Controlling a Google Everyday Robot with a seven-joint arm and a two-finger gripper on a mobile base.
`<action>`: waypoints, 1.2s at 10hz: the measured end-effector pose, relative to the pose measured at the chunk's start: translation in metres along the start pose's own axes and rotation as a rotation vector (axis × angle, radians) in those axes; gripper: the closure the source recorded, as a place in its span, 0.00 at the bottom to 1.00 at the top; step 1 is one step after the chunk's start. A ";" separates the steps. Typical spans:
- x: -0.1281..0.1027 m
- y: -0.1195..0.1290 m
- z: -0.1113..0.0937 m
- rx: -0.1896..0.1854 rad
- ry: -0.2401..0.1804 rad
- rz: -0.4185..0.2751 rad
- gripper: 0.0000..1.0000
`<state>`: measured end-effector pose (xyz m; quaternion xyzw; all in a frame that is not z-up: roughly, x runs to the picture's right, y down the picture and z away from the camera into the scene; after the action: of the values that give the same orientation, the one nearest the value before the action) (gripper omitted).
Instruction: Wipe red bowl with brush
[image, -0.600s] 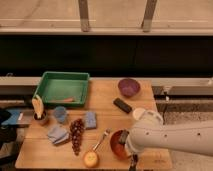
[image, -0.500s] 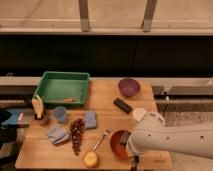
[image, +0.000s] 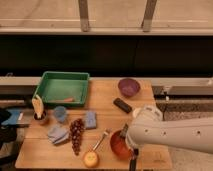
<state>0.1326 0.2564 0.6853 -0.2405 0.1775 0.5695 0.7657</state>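
Observation:
The red bowl sits near the front edge of the wooden table, and my white arm covers its right side. A fork, pointing up and right, lies on the table just left of the bowl. My gripper hangs at the bowl's front right rim, close to the table's front edge. It is not on the fork.
A green tray stands at the back left and a purple bowl at the back right. A black block lies behind the arm. A blue cup, blue cloths, dark grapes and a utensil holder fill the left.
My arm has shifted slightly over the red bowl. The fork and the other things have not moved.

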 end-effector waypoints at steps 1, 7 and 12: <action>-0.009 0.006 0.000 0.001 -0.001 -0.027 1.00; -0.006 0.052 0.015 -0.054 0.007 -0.140 1.00; 0.037 -0.008 0.007 -0.037 -0.027 0.063 1.00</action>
<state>0.1506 0.2875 0.6717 -0.2410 0.1641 0.5999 0.7451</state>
